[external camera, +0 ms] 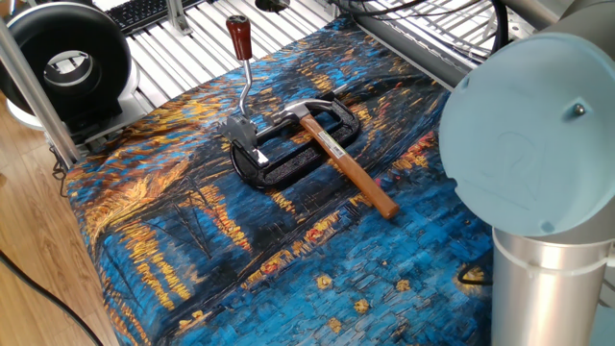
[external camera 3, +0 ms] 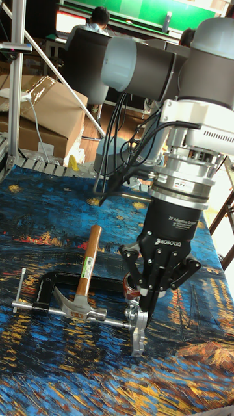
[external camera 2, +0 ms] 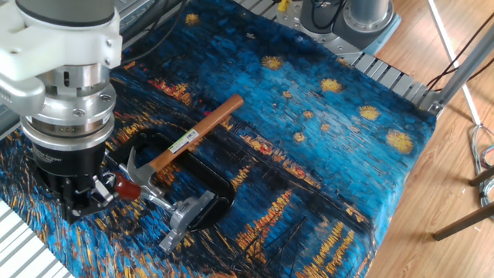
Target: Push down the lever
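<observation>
The end effector (external camera 3: 151,300), fingers apparently drawn together, hangs at the lever (external camera: 244,79) and its red tip; the hammer (external camera: 341,160) lies at its 4 o'clock.

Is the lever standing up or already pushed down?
Standing up. In one fixed view the lever rises from its bracket, red end on top.

Arm reaching in from above, wrist tilted. Gripper (external camera 3: 149,300) pointing down at a slant, low over table. Jaws drawn in close, tips nearly meeting; whether fully closed, can't tell. Big joint fills near corner.
</observation>
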Tool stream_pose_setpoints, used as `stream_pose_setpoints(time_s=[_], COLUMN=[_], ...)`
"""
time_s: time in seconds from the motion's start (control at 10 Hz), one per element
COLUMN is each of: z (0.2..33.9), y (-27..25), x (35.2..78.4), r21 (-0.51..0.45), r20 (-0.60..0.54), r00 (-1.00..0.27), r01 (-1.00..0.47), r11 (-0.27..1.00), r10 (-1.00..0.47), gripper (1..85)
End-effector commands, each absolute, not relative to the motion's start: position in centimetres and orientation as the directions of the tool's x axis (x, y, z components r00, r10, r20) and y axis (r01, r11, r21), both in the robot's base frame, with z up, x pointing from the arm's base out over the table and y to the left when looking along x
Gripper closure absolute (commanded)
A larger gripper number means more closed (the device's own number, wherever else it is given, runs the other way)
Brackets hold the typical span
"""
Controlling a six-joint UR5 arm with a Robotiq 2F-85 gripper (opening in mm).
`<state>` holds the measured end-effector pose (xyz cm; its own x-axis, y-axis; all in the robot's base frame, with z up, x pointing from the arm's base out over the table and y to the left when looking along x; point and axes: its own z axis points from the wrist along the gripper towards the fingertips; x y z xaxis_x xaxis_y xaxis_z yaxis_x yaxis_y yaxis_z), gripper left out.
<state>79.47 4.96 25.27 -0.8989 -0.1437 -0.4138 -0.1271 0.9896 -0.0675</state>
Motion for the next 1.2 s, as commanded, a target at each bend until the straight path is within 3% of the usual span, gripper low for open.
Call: stream_pose_setpoints(time_s=[0.0,0.3,1.1], z=[24.4,22.9,22.6], y=[4.5,4.5,3.8], x=[78.7,77.9,75.5], r21=[-0.035,-0.001,-0.012], r20=[-0.397,-0.364,-0.276], r00=[-0.909,-0.927,-0.959], r01=[-0.123,-0.089,-0.056], r11=[0.992,0.996,0.998], r10=[-0.127,-0.084,-0.057], gripper=[70.3,64.3,64.3])
